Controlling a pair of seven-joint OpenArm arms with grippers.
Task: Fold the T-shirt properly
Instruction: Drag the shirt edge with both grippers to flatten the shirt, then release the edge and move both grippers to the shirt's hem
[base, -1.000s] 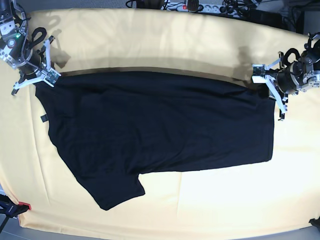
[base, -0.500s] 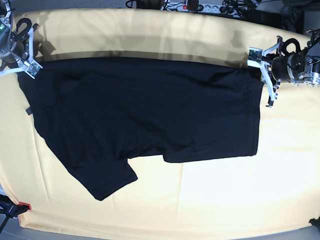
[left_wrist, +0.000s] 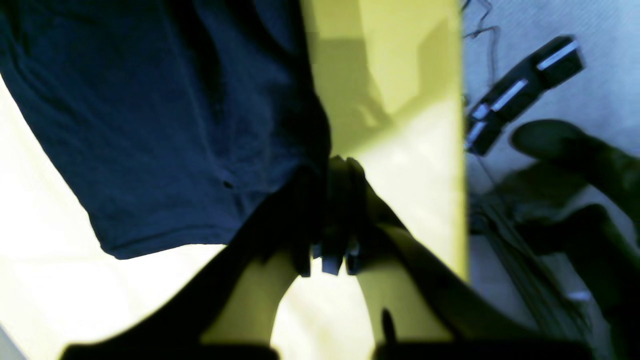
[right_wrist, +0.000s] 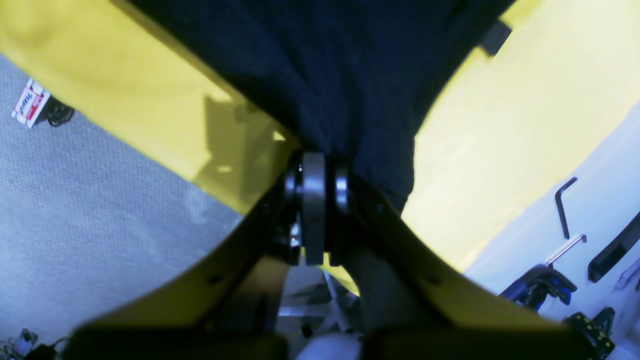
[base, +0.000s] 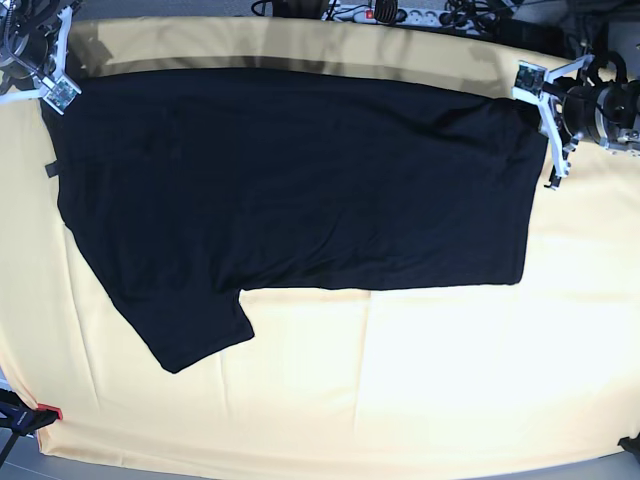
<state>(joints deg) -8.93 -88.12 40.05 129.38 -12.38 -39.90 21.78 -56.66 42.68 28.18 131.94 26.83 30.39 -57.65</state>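
Overhead and wrist views of a two-arm rig with a garment laid out. The T-shirt (base: 300, 180), plain black on its visible side, lay spread across the yellow cloth (base: 400, 380) that covered the tabletop, its long upper edge running close to the far edge of the cloth. One short sleeve (base: 195, 335) pointed toward the near left of the base view, and a small tag (base: 50, 169) showed at the shirt's left edge.

The left pincer (base: 545, 125), at the right of the base view, was closed on the shirt's upper right corner; in the left wrist view its fingers (left_wrist: 332, 200) met with dark fabric bunched against them. The right pincer (base: 55, 85), at the upper left of the base view, was closed on the opposite upper corner; the right wrist view showed its pads (right_wrist: 315, 185) pressed together with the black fabric (right_wrist: 350, 75) drawn into them. The shirt hung taut between the two grips along its top edge.

A power strip (base: 385, 12) and cables lay beyond the far edge of the tabletop. A red-tipped clamp (base: 30, 415) sat at the near left corner.
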